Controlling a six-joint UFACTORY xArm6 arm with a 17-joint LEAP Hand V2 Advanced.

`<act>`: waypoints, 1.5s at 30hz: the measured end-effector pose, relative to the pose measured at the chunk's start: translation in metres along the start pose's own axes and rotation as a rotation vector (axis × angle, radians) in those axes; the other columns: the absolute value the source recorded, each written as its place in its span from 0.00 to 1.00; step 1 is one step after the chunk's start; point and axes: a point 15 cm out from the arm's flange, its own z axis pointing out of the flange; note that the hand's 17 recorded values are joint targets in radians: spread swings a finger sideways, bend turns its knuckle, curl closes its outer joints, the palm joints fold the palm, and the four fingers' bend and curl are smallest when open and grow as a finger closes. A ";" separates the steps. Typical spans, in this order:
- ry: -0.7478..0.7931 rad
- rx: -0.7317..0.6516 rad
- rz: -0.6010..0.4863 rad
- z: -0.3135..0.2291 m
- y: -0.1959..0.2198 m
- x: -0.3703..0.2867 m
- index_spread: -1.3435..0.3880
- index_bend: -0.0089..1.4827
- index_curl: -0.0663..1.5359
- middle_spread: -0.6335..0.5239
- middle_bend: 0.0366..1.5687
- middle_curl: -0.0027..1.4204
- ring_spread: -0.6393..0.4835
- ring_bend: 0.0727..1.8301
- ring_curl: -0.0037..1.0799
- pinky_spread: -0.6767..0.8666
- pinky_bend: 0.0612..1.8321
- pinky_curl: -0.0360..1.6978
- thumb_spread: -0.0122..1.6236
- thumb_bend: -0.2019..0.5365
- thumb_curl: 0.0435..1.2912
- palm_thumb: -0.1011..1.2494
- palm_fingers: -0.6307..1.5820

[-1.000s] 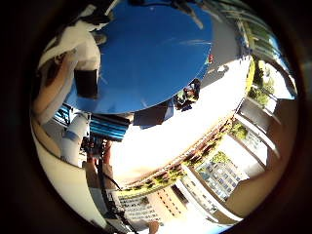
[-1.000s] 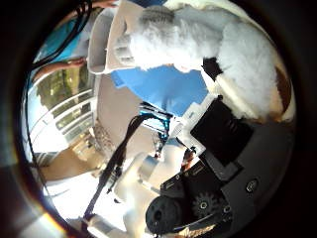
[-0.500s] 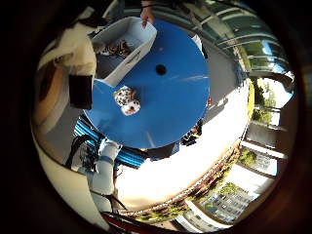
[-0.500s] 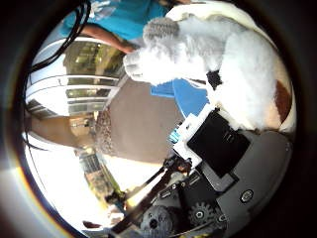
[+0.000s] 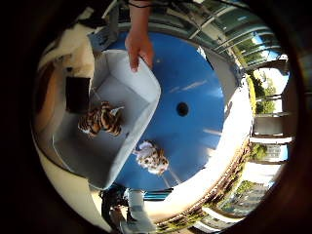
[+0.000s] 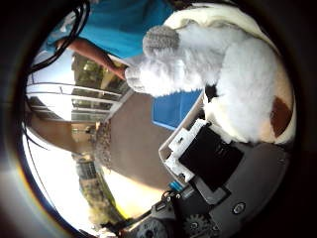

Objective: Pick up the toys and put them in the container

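Hand (image 6: 218,163) curled around a white plush toy (image 6: 233,84): soft, light, squashable, best gripped mid-body. Grey container (image 5: 114,129) lies below, person's hand (image 5: 139,46) on its rim.

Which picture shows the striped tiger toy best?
The little finger side palm view: the striped tiger toy lies in full sight inside the white container. The thumb side view shows none of it, only the white plush toy close to the palm.
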 end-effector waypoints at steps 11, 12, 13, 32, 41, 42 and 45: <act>-0.024 -0.124 -0.176 0.062 0.009 -0.025 0.50 0.57 0.08 0.48 0.20 0.49 0.71 0.35 0.45 0.64 0.51 0.41 0.67 0.22 0.54 0.62 0.15; -0.027 -0.130 -0.206 0.063 0.010 -0.028 0.51 0.53 0.08 0.49 0.16 0.46 0.73 0.32 0.41 0.66 0.48 0.38 0.67 0.22 0.53 0.61 0.17; -0.034 -0.135 -0.237 0.064 0.012 -0.033 0.51 0.50 0.08 0.50 0.14 0.45 0.74 0.30 0.39 0.66 0.47 0.37 0.67 0.22 0.52 0.61 0.16; -0.007 -0.181 -0.169 -0.111 0.142 0.068 0.59 0.15 0.14 0.59 0.09 0.24 0.79 0.18 0.30 0.72 0.30 0.23 0.68 0.23 0.35 0.56 0.29; -0.016 -0.263 0.013 -0.065 0.226 0.154 0.66 0.11 0.17 0.58 0.09 0.24 0.78 0.19 0.30 0.70 0.29 0.21 0.68 0.23 0.32 0.54 0.34; -0.012 -0.269 0.027 -0.057 0.232 0.165 0.66 0.11 0.17 0.58 0.09 0.24 0.78 0.19 0.30 0.70 0.29 0.21 0.68 0.23 0.32 0.54 0.34; 0.007 -0.269 0.057 -0.029 0.237 0.185 0.67 0.12 0.17 0.57 0.09 0.24 0.78 0.19 0.30 0.70 0.29 0.21 0.69 0.23 0.31 0.54 0.34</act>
